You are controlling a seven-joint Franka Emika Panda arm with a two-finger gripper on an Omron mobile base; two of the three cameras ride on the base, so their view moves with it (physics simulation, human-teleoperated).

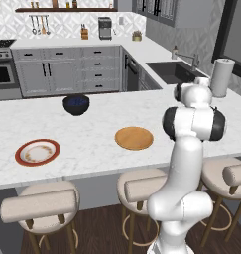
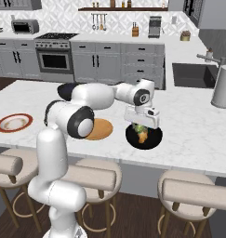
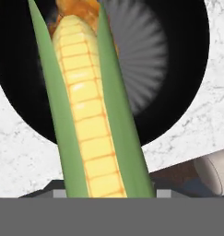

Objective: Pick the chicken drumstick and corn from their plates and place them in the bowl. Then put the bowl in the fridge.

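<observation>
My gripper (image 2: 141,125) is shut on the corn (image 3: 88,115), a yellow cob between green husk leaves. It hangs just above a round black bowl (image 3: 178,69) with a ribbed grey inside, which stands near the counter's front edge (image 2: 154,139). The golden-brown chicken drumstick (image 3: 79,8) lies inside that black bowl, under the corn's tip. A second bowl, navy with a bluish inside (image 1: 76,104), stands further back on the counter. The tan wooden plate (image 1: 134,138) and the red-rimmed white plate (image 1: 37,152) are both bare. My fingertips show on both sides of the corn in the hand view.
A paper towel roll (image 2: 222,88) stands at the counter's right end beside the sink (image 1: 174,72). Padded stools (image 1: 40,206) line the near side of the counter. Cabinets and a stove (image 2: 54,58) run along the back wall.
</observation>
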